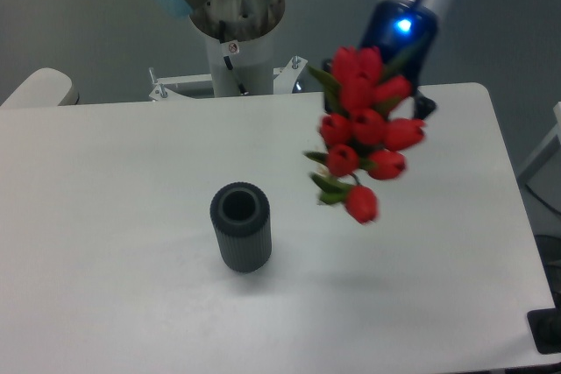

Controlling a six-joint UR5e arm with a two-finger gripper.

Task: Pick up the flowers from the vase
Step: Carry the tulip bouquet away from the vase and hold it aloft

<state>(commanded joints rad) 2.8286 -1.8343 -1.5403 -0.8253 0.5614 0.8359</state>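
The white table [131, 164] fills most of the view, its far edge meeting the arm's grey mounting column [235, 32]; the arm itself reaches in from the top right, its dark wrist section showing a lit blue light, and ends at the gripper [405, 98], which is almost wholly hidden behind the blooms, so the fingers cannot be made out directly, though the bunch hangs from it in the air and it is evidently pinching the flowers; the flowers [364, 133], red closed buds with dark green leaves, are up off the table and tilted, well to the right of the vase and fully out of it; the vase [240, 227], a short dark grey ribbed cylinder, stands upright on the table with its round mouth hollow.
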